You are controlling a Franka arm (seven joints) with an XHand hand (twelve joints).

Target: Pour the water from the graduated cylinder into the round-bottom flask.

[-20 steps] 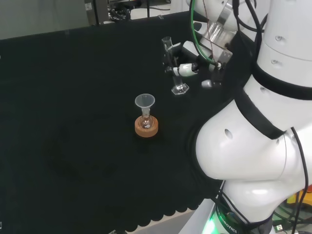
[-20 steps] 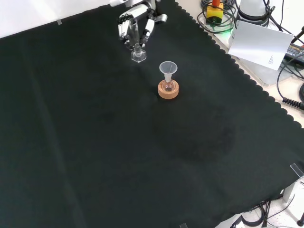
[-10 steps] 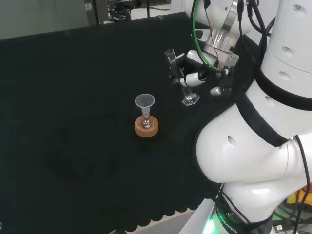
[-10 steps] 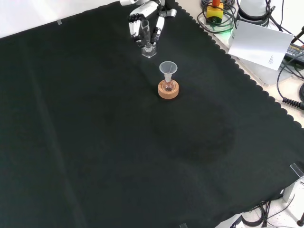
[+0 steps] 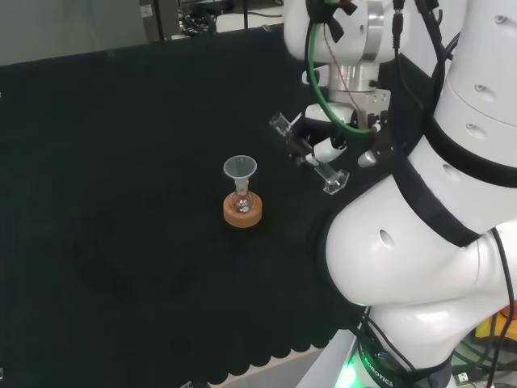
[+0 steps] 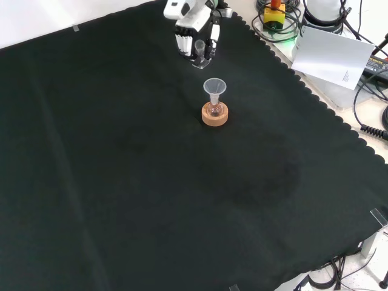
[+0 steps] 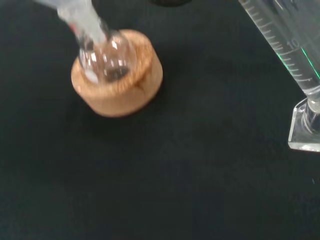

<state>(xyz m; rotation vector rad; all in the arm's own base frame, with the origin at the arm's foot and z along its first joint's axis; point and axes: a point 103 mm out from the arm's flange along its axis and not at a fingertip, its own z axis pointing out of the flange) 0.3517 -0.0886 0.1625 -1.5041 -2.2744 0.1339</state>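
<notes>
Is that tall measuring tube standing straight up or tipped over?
Tipped: the hand holds the graduated cylinder off the cloth, its mouth leaning toward the funnel.
</notes>
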